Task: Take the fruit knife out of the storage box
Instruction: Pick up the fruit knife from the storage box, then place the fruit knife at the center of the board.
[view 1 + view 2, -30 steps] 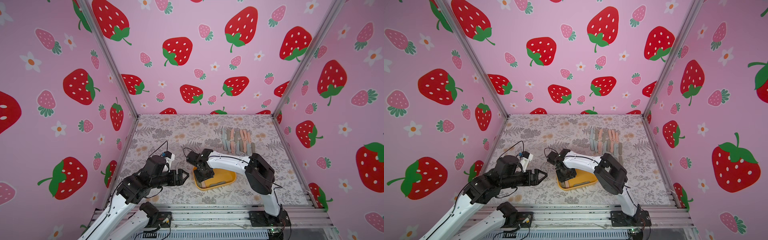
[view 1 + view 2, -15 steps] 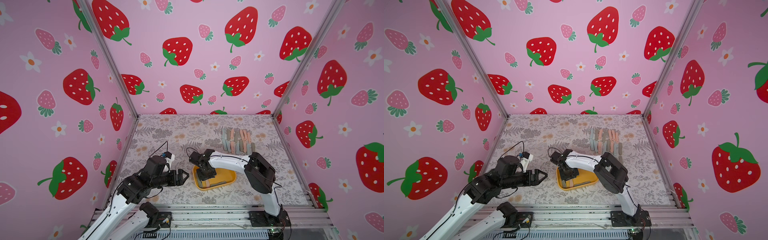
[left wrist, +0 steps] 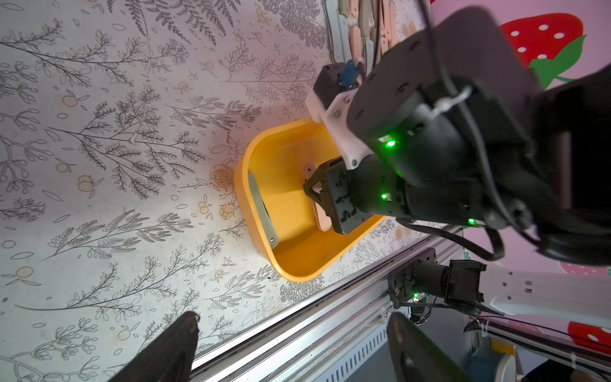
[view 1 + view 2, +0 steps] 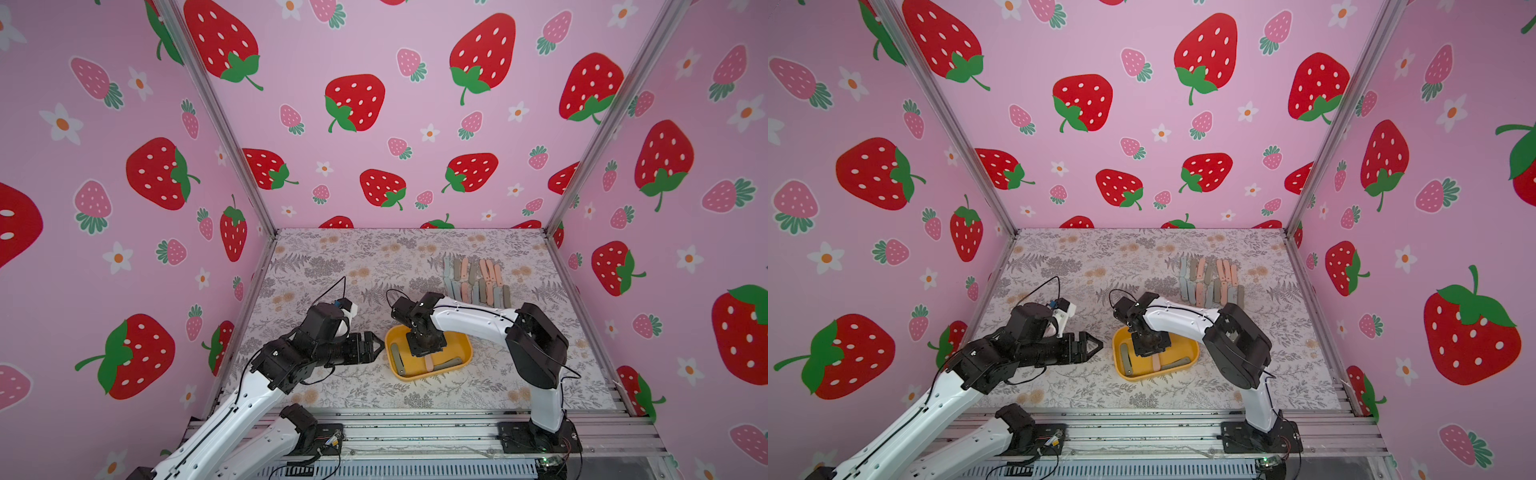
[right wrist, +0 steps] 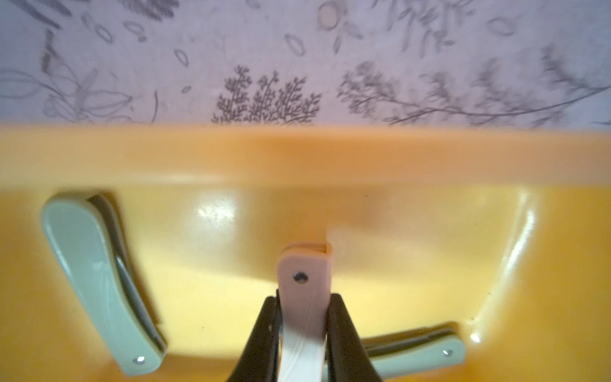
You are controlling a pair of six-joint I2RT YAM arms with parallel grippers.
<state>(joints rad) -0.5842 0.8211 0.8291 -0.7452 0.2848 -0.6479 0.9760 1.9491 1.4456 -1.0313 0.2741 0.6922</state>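
Floral-print surface (image 4: pixel 332 266) carries the storage box (image 4: pixel 457 347). Inside it, my right gripper (image 5: pixel 303 299) clamps the pink folded fruit knife (image 5: pixel 304 264) across its narrow edges. I judge it light, rigid and slick. Left gripper (image 4: pixel 376 345) is spread wide and empty beside the box.

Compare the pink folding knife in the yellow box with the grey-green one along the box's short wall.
Colour: the pink knife is salmon, the grey-green knife pale sage. State: the right gripper clamps the pink knife; the grey-green knife lies free. Place: the pink knife is mid-box, the grey-green knife beside a wall. Both are folded, inside the storage box.
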